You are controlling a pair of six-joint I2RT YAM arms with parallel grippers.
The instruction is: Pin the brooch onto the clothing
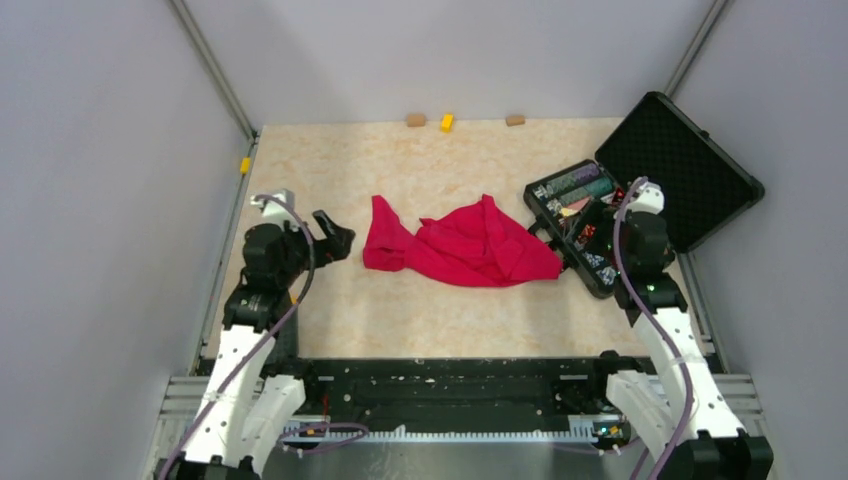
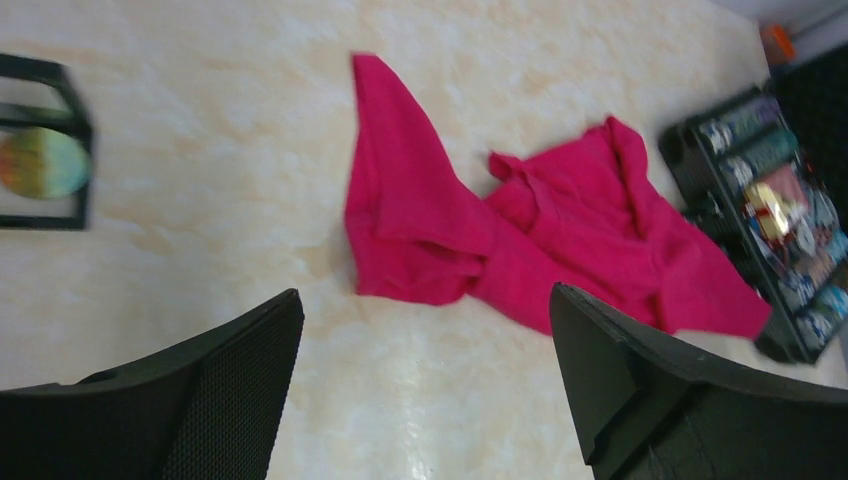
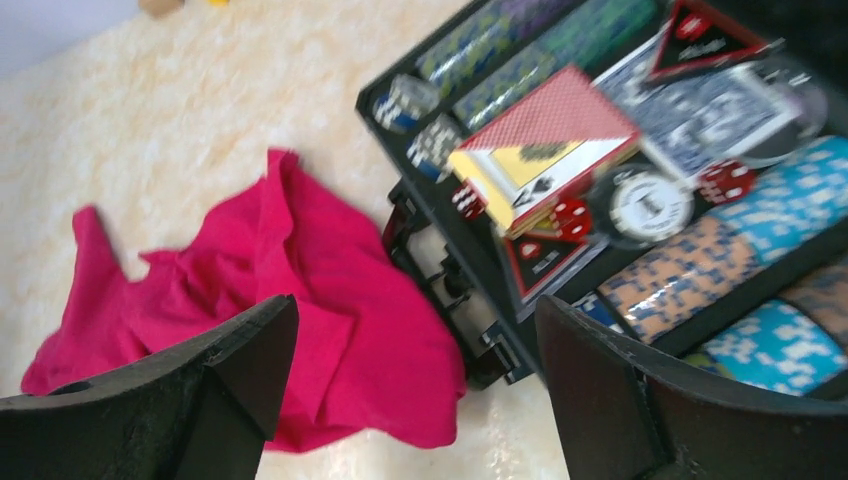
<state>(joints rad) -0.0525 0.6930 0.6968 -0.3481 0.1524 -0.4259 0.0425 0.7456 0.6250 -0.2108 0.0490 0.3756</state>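
A bright red short-sleeved soft fabric T-shirt (image 1: 465, 248) lies crumpled on the cream marbled surface (image 1: 400, 320), about midway between the near and far edges and between the left and right edges. One sleeve points at the far edge. Its right end reaches the left wall of an open black hard case (image 1: 575, 225) that sits at the right edge, its foam-lined lid (image 1: 680, 165) leaning back past that edge. The case's compartments hold rows of chips, card decks and red dice.

The small round greenish-tan brooch (image 2: 42, 163) with a touch of red shows blurred at the left border of the left wrist view, inside a black square frame, well apart from the T-shirt. I cannot find it in the top view.

The left fingers (image 2: 275, 330) are spread wide and hold nothing, near the left edge and left of the T-shirt. The right fingers (image 3: 265, 335) are also spread and empty, above the case's left wall and the T-shirt's right end.

Two tan blocks and a yellow one line the far edge.
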